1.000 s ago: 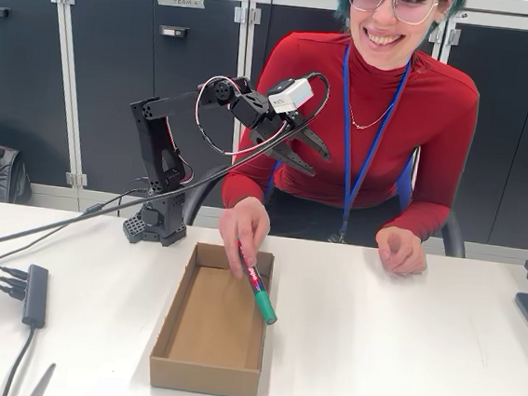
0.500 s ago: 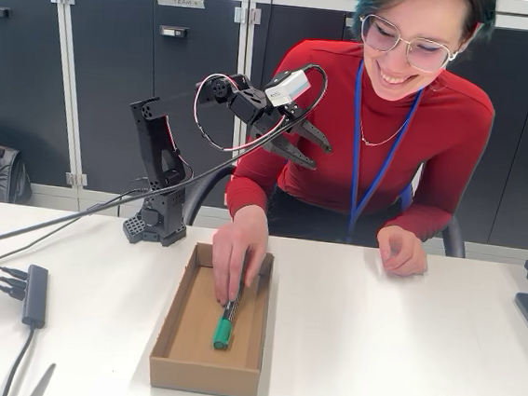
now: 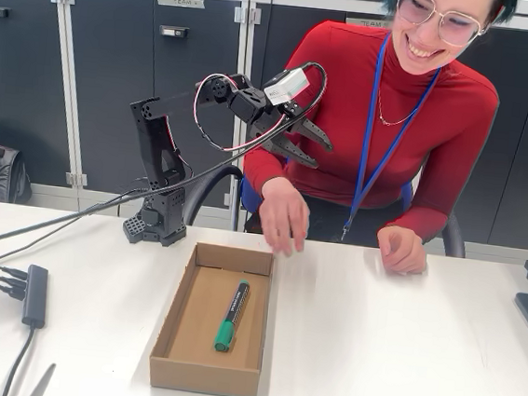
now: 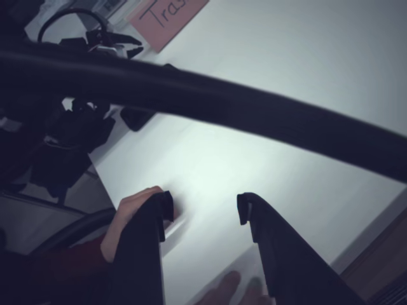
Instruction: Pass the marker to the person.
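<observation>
The marker [image 3: 231,316] lies flat inside the cardboard box [image 3: 170,317] (green cap nearest the camera) on the white bench [image 3: 399,351]. Behind it the person [image 3: 382,135] holds one hand [image 3: 284,215] above the box's far edge. The end effector [image 3: 314,147] hangs raised, spread wide and empty.

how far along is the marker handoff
Barely begun. Done: the marker lies flat in the cardboard box, ready to be picked. In hand: nothing; the end effector hangs open and empty, high above the table, in front of the person, whose hand hovers past the box. Left: reach down, grip the marker, lift it and pass it over.
</observation>
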`<state>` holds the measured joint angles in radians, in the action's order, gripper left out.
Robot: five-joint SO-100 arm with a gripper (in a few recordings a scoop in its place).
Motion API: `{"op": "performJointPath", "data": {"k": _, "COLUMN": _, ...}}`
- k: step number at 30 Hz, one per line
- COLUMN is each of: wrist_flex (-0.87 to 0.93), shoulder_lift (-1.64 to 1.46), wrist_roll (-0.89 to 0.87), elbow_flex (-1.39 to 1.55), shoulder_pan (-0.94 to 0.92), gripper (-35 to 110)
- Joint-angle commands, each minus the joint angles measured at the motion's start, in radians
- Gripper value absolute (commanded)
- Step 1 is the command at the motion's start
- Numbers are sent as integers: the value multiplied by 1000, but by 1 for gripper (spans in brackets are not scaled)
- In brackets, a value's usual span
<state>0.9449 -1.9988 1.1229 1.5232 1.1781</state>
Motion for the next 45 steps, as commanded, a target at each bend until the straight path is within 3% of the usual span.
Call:
{"op": "performJointPath", "data": {"k": 1, "wrist_flex": -28, "shoulder_lift": -21, "wrist_roll": -5, "elbow_flex": -54, "shoulder_pan": 14, "gripper": 23}}
{"op": "performJointPath", "data": {"k": 45, "wrist_flex": 0, "shoulder_lift": -26, "wrist_roll": 18, "elbow_flex": -54, "shoulder_pan": -9, "gripper": 22}}
